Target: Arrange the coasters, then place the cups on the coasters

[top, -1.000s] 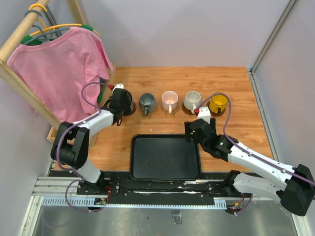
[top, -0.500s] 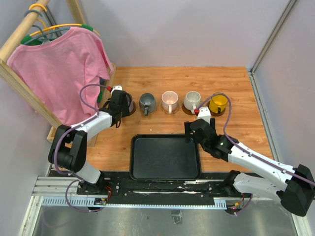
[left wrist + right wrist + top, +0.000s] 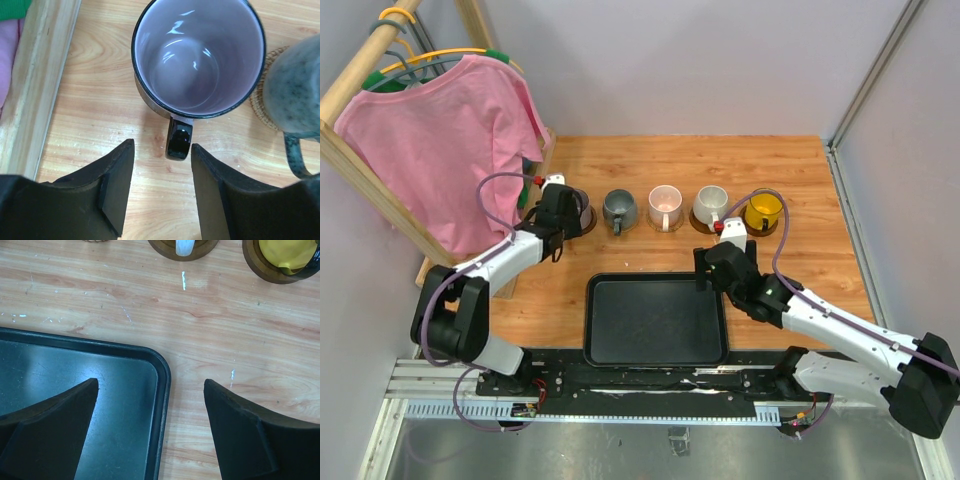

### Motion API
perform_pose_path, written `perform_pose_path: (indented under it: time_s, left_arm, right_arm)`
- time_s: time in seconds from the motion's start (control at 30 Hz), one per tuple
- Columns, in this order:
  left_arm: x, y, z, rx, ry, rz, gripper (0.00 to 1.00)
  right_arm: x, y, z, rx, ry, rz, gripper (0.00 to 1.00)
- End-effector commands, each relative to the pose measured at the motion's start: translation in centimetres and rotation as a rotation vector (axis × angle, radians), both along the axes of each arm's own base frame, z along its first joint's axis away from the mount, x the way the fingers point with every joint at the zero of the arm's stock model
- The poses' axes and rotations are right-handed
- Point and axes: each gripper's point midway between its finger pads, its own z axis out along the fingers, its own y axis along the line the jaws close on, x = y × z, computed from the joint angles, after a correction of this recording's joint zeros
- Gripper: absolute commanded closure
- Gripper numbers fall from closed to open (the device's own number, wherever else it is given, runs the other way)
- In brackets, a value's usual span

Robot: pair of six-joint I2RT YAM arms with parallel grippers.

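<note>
Five cups stand in a row on coasters at the table's middle. The mauve cup (image 3: 197, 55) is leftmost, with a dark coaster rim (image 3: 590, 220) showing under it. My left gripper (image 3: 162, 150) is open, and the cup's dark handle (image 3: 179, 140) sits just past its fingertips, untouched. To the right stand the grey-blue cup (image 3: 619, 210) on a tan coaster (image 3: 262, 100), the pink cup (image 3: 665, 205), the off-white cup (image 3: 710, 205) and the yellow cup (image 3: 763, 210), the last two on dark brown coasters. My right gripper (image 3: 150, 390) hangs open and empty over the tray's far right corner.
A black rectangular tray (image 3: 655, 320) lies empty near the front edge between the arms. A wooden clothes rack with a pink shirt (image 3: 440, 140) stands at the left, its base rail (image 3: 35, 85) close beside the mauve cup. Grey walls close the back and right.
My left gripper has drawn back slightly from the mauve cup, and that arm's elbow has swung leftward. The right arm has not moved.
</note>
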Motion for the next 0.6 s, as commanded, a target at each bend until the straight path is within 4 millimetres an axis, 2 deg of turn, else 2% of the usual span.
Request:
perform_pose_path:
  time_s: [0.0, 0.07, 0.13, 0.2, 0.23, 0.43, 0.57]
  left_arm:
    - [-0.4, -0.9, 2.4, -0.053, -0.050, -0.030, 0.45]
    - [-0.7, -1.1, 3.6, -0.079, -0.071, -0.042, 0.44]
    - [-0.9, -1.4, 5.0, -0.103, -0.101, -0.054, 0.32]
    - [-1.3, -1.5, 6.3, -0.122, -0.129, -0.064, 0.03]
    - [-1.6, -1.4, 6.9, -0.127, -0.141, -0.064, 0.01]
    - [-3.3, -0.7, 9.9, -0.159, -0.217, -0.044, 0.00]
    - [-4.6, 0.0, 10.7, -0.175, -0.235, -0.007, 0.00]
  right_arm:
    - [0.5, -0.9, 1.1, -0.006, -0.034, -0.051, 0.12]
    - [0.7, -1.7, 1.6, -0.028, -0.057, -0.079, 0.12]
    - [0.9, -2.8, 2.4, -0.058, -0.090, -0.115, 0.12]
    - [1.1, -4.4, 3.2, -0.087, -0.121, -0.164, 0.11]
    - [1.3, -5.3, 3.6, -0.094, -0.134, -0.194, 0.10]
    - [1.2, -11.2, 5.0, -0.029, -0.180, -0.383, 0.00]
    - [-0.1, -15.1, 5.7, 0.004, -0.218, -0.543, 0.02]
